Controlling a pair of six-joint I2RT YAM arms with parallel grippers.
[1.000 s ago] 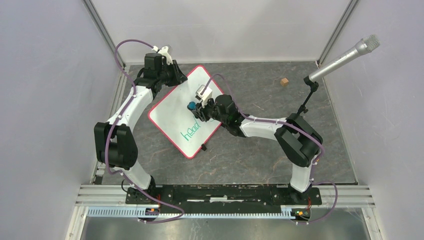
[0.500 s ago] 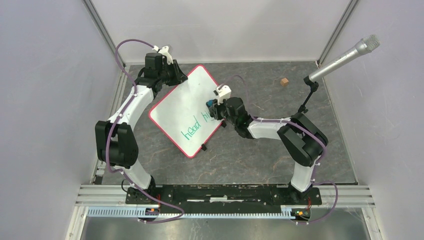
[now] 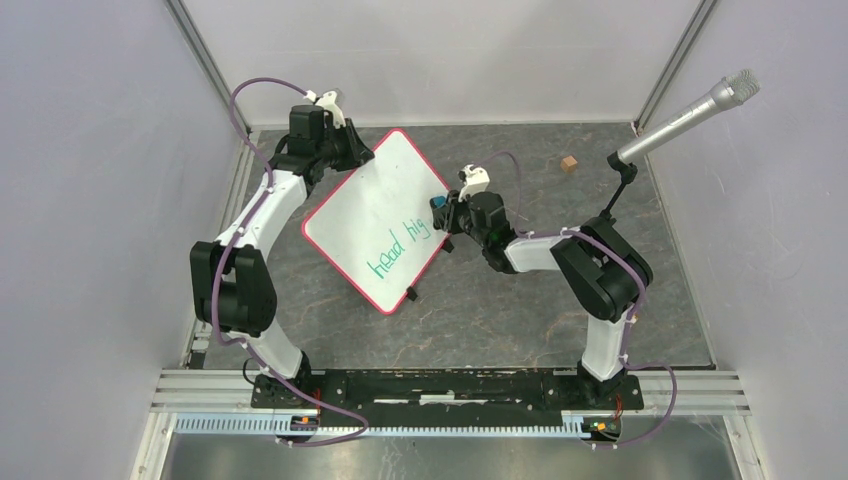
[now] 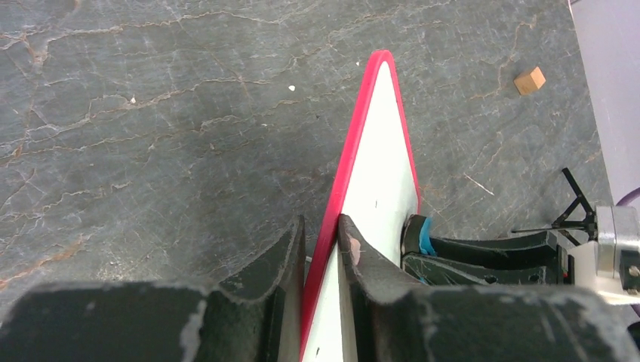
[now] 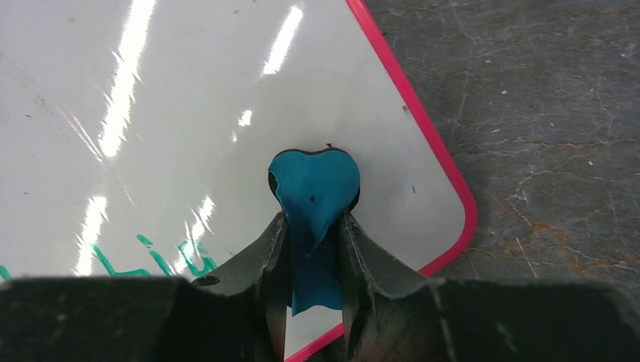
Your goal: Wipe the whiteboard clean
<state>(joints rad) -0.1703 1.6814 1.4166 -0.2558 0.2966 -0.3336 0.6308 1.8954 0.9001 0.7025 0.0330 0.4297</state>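
Since a second ago, the right gripper [image 3: 440, 207] has been carried from the middle of the whiteboard [image 3: 370, 215] to its right edge, and more of the green writing [image 3: 400, 248] has been uncovered (only "head" could be read before; "head hig" can be read now). The board itself has been shifted slightly, its near corner lying a little further right than before. The left arm has not been moved.

The grey stone-patterned table [image 3: 520, 300] is taken up partly by the whiteboard, which is set diagonally between the two arms, one corner pointing toward the back wall and one toward the bases. Its red rim is pinched at the far-left edge by the left gripper [image 3: 352, 152]; in the left wrist view the fingers [image 4: 355, 253] are seen closed on either side of the rim, with the board [image 4: 381, 173] viewed edge-on. That edge is lifted well off the table.

A microphone [image 3: 690, 115] is mounted on a stand at the right of the table.

A teal eraser [image 5: 313, 185] is held by the right gripper [image 5: 313, 226], whose fingers are still closing on it; its pad is pressed on the white surface just inside the rim, beside the last green letters [image 5: 162, 256].

A small wooden block [image 3: 569, 164] lies well apart, near the back right.
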